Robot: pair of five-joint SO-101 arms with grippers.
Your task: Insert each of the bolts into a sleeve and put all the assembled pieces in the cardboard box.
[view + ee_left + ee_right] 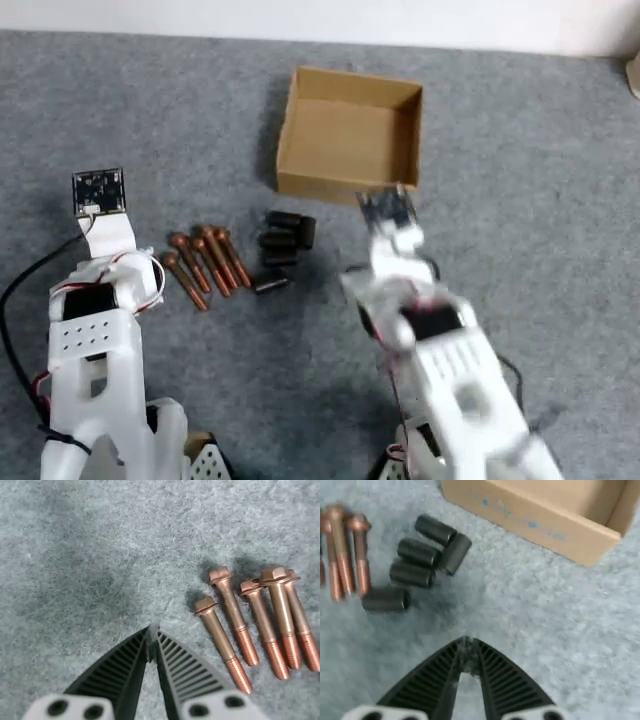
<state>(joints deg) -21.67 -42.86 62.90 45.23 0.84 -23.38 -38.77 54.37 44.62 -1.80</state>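
Logging five bolts [205,262] on the grey, felt-like tabletop [520,200], laid side by side in a loose row, some touching. Copper-coloured all over; hex heads with a flange beneath, smooth shanks, threading at the tail end only. Heads pointing away from the arms, threaded ends toward them. Counting five sleeves [283,240] between the bolts and the right arm: short matte-black cylinders, all on their sides. Four bunched together and touching, the fifth slightly apart, close to the bolts' threaded ends. Bolts and sleeves lying as two separate groups. Just beyond the sleeves, a cardboard box [345,182]: plain brown, square, low-walled, open at the top, near wall facing the sleeves. Seen through the left wrist view, left claw [152,632] ribbed and black, pressed together at the tips, over bare tabletop just beside the head of the nearest bolt. Through the right wrist view, right claw [466,645] likewise pressed together at the tips, over tabletop near the sleeves, with the box's near wall farther on. Neither claw touches the tabletop.
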